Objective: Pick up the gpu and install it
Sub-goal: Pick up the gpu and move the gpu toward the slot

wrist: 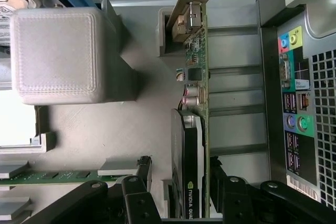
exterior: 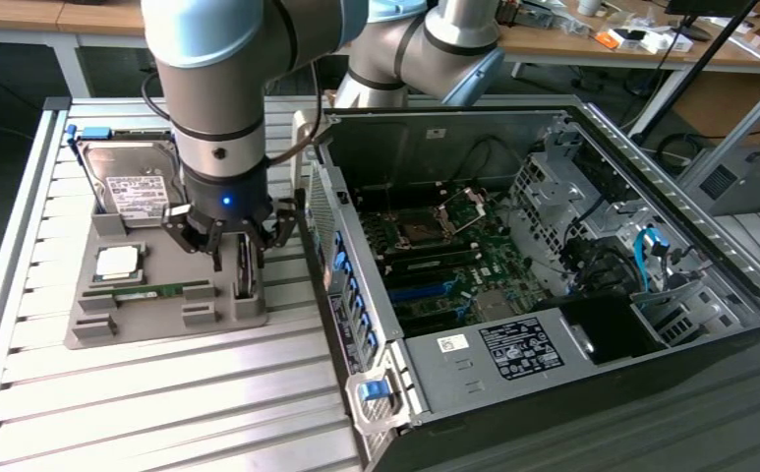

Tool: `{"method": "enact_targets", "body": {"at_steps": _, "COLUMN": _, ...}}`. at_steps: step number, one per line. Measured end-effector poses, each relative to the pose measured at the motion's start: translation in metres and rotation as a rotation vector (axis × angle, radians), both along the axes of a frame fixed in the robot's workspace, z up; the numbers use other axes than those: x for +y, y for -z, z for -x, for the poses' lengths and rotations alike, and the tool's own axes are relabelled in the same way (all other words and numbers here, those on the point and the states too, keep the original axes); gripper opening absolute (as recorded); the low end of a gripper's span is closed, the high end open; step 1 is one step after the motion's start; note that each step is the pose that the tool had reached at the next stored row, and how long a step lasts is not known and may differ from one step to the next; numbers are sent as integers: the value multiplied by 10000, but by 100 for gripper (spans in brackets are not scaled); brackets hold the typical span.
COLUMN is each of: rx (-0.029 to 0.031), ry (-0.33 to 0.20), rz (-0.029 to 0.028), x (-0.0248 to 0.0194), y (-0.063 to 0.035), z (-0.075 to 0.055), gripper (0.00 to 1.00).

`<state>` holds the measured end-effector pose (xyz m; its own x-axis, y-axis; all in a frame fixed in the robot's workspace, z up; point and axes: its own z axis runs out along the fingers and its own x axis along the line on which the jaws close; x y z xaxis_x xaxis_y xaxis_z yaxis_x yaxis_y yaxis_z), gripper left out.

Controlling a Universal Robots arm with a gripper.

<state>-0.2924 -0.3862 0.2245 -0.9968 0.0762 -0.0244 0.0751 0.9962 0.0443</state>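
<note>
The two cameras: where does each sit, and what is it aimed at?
Exterior view: off the arm, high up, looking down on the tray and open computer; arm and fingers show.
Wrist view: on the wrist, looking past the fingers at the gpu.
Shared: gpu, tray, fingers, computer.

The arm (exterior: 222, 108) reaches straight down, its gripper (exterior: 231, 252) pointing down with fingers (exterior: 200, 239) spread wide.

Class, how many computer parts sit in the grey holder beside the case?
4: hard drive at the far end, chip next, memory stick nearest the camera, gpu on edge on the case side. The arm may hide others.
</note>
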Motion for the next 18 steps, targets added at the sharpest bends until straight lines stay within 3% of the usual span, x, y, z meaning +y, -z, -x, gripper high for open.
{"method": "enact_targets", "body": {"at_steps": 18, "rx": -1, "ry": 0, "rz": -1, "x": 0, "y": 59, "z": 0, "gripper": 54}}
